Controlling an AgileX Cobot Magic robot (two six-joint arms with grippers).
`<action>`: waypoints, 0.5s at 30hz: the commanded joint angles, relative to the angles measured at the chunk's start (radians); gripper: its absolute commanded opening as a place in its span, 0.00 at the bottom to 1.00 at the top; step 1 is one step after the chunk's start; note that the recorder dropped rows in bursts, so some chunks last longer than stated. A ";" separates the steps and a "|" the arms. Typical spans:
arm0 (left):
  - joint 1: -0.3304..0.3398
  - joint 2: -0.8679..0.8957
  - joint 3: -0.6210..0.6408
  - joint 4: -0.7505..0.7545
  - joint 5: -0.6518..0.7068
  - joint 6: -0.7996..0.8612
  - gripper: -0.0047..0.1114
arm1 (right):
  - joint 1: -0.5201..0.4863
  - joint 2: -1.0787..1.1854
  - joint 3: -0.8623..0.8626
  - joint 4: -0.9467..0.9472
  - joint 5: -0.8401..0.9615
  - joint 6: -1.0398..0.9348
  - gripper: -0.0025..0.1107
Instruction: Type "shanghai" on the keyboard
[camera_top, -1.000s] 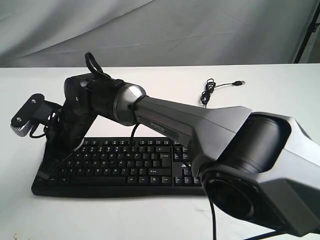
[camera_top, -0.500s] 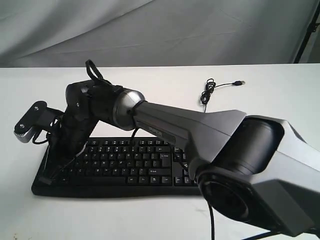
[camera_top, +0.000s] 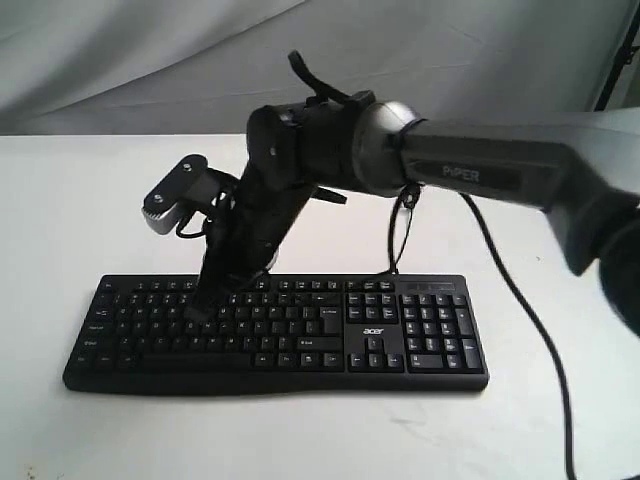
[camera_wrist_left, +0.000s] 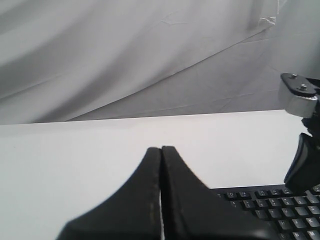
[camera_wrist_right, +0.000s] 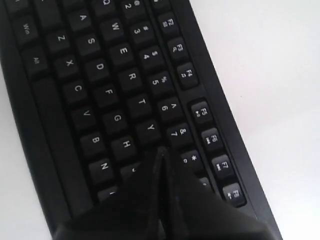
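Keyboard (camera_top: 275, 335), black and full-size with white key legends, lies flat on the white bench (camera_top: 80, 200) close to the near edge, its long side running across the exterior view. The number pad (camera_top: 437, 335) sits at the right end, and a small white "acer" logo (camera_top: 373, 330) lies between it and the letter block.

The right pincer (camera_top: 193, 318) points steeply down onto the left half of the letter block. In the right wrist view this pincer (camera_wrist_right: 161, 152) has its two black fingers pressed together with nothing between them. The joined tip lies over the keyboard (camera_wrist_right: 100, 100) just beside the Y and 7 keys and covers the key next to them. Whether the tip touches a key cannot be told.

A small grey camera (camera_top: 172, 195) juts from the wrist above the pincer. The right arm (camera_top: 470, 175), grey and black, reaches in from the right across the middle of the exterior view.

The left pincer (camera_wrist_left: 161, 150) appears only in the left wrist view. Its fingers are likewise pressed together and hold nothing. It is off the end of the keyboard (camera_wrist_left: 270, 205), over bare bench.

Behind the keyboard a thin black cable (camera_top: 405, 225) hangs down past the arm towards the rear edge of the keyboard, its upper part hidden by the arm. A creased grey cloth (camera_top: 150, 60) closes the scene at the back.
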 joint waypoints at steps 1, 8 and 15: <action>-0.006 -0.002 0.002 0.000 -0.006 -0.003 0.04 | -0.009 -0.062 0.116 0.027 -0.103 -0.011 0.02; -0.006 -0.002 0.002 0.000 -0.006 -0.003 0.04 | -0.019 -0.030 0.115 0.052 -0.112 -0.024 0.02; -0.006 -0.002 0.002 0.000 -0.006 -0.003 0.04 | -0.033 -0.002 0.115 0.059 -0.122 -0.031 0.02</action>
